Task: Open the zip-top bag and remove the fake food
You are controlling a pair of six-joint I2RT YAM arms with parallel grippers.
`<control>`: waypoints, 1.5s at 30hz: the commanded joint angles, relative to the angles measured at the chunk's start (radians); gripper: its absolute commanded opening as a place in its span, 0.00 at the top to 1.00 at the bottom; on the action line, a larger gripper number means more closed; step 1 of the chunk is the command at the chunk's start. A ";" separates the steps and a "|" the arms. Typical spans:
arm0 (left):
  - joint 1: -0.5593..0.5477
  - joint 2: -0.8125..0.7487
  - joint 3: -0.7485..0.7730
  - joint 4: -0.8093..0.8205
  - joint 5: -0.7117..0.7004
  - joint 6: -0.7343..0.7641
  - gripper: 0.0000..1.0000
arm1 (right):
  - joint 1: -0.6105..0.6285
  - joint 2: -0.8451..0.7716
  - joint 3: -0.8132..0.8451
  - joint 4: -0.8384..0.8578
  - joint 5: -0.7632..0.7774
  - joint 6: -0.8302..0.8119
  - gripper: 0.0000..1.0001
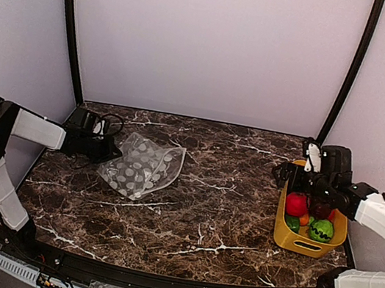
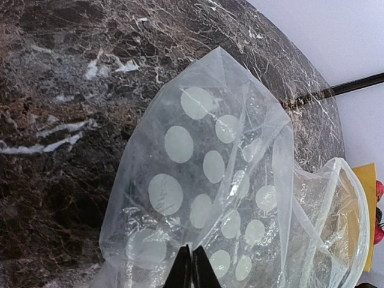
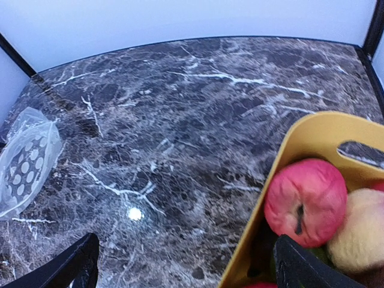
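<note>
The zip-top bag point(image 1: 142, 167), clear with white dots, lies at the left of the marble table and looks empty. It fills the left wrist view point(image 2: 204, 180), its mouth gaping at the right, and shows small in the right wrist view point(image 3: 24, 162). My left gripper point(image 1: 111, 151) point(image 2: 192, 269) is shut on the bag's near edge. The fake food lies in a yellow bin point(image 1: 293, 241) point(image 3: 312, 138): a red apple point(image 1: 296, 204) point(image 3: 305, 201), a yellow-orange fruit point(image 3: 360, 231) and a dark maroon one point(image 1: 323, 209). My right gripper point(image 1: 285, 177) point(image 3: 186, 271) is open and empty, straddling the bin's left wall.
A green toy vegetable point(image 1: 322, 229) also lies in the bin, at the table's right edge. Black frame posts point(image 1: 71, 26) rise at the back corners before pale walls. A cable point(image 1: 111, 121) loops by the left wrist.
</note>
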 commanded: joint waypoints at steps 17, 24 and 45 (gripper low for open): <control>0.021 -0.104 0.121 -0.197 -0.134 0.176 0.34 | 0.138 0.536 0.226 0.511 -0.345 -0.060 0.01; 0.021 -0.232 0.179 -0.333 -0.232 0.267 0.02 | 0.207 0.585 0.244 0.553 -0.366 -0.056 0.01; -0.162 -0.534 0.119 -0.493 -0.519 0.372 0.01 | 0.233 0.322 0.064 0.646 -0.327 -0.081 0.01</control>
